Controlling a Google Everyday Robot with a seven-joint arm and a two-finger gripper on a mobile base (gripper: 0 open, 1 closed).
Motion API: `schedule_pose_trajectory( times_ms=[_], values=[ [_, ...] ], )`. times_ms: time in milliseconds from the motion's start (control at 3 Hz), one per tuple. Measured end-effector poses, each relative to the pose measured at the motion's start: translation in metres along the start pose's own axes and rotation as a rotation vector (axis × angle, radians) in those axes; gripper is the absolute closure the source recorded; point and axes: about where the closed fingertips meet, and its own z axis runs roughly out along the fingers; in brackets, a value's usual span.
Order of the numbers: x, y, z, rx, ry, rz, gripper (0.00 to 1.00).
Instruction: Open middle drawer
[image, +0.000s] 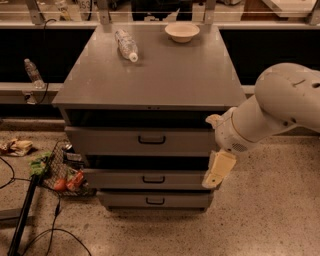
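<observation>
At the right-hand end of the middle drawer (115, 178), level with its front, hangs the gripper (218, 170), wide open, while the drawer's handle (153, 179) lies horizontal at panel centre, well apart sideways.
</observation>
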Motion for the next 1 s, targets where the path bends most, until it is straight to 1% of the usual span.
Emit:
schedule_pose_trajectory(
  times_ms=[333, 667, 1000],
  values=[
    [-0.004, 0.004, 0.026, -0.039, -0.046, 0.004, 0.00],
    [0.013, 0.012, 0.077, -0.097, -0.083, 0.024, 0.00],
    [0.034, 0.026, 0.136, -0.175, -0.105, 0.030, 0.00]
  ],
)
